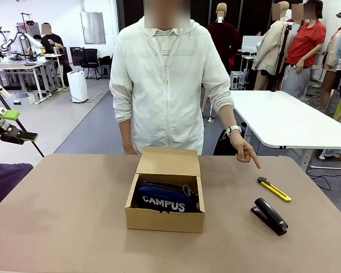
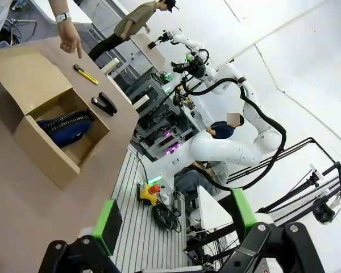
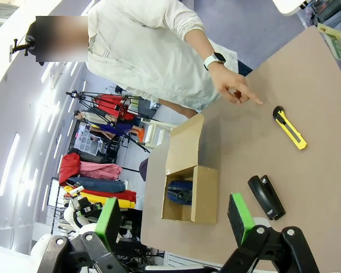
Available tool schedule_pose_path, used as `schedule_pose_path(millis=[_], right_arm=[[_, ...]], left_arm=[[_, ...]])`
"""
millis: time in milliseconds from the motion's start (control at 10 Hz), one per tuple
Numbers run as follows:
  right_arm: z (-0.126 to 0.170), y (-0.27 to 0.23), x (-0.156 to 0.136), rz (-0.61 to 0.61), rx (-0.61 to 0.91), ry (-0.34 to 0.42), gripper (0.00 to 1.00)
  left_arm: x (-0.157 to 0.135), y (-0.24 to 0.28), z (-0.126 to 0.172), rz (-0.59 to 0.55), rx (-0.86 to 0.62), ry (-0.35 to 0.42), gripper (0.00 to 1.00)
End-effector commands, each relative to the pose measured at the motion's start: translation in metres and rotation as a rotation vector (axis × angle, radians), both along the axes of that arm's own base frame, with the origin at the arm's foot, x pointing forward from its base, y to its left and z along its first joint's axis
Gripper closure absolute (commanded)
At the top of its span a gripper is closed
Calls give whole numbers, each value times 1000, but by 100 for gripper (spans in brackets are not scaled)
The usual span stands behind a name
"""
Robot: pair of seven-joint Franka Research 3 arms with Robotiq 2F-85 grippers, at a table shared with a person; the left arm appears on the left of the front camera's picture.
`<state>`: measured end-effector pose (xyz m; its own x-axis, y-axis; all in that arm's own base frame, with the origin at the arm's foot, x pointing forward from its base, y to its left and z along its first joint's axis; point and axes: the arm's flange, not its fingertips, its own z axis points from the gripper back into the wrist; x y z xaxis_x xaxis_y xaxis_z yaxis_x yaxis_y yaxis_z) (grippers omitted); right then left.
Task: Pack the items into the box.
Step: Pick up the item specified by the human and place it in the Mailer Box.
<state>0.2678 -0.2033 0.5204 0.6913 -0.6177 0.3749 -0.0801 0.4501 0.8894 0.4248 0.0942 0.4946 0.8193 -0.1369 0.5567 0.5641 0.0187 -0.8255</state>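
Navy CAMPUS pouch [image 1: 162, 200] fills the cardboard box [image 1: 165, 220] mid-table; utility knife [image 1: 274, 189] near the right edge remains, probably for the right gripper [image 3: 173, 215]. It and the left gripper [image 2: 173, 219] gape empty.

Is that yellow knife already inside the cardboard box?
No, the yellow knife lies on the table apart from the box, near the person's pointing hand.

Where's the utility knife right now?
In the front view, the utility knife lies on the robot's right, outside the box, just beyond the stapler, near the person's pointing hand.
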Motion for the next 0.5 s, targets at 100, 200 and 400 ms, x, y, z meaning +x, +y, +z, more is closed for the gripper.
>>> schedule_pose_path(millis=[100, 200, 400], right_arm=[[11, 31, 84, 127, -345, 232, 0], [5, 51, 126, 132, -564, 348, 0], [-24, 102, 178, 265, -965, 479, 0]], left_arm=[[-3, 4, 0, -19, 0, -13, 0], [-3, 4, 0, -19, 0, -13, 0], [-3, 4, 0, -19, 0, -13, 0]])
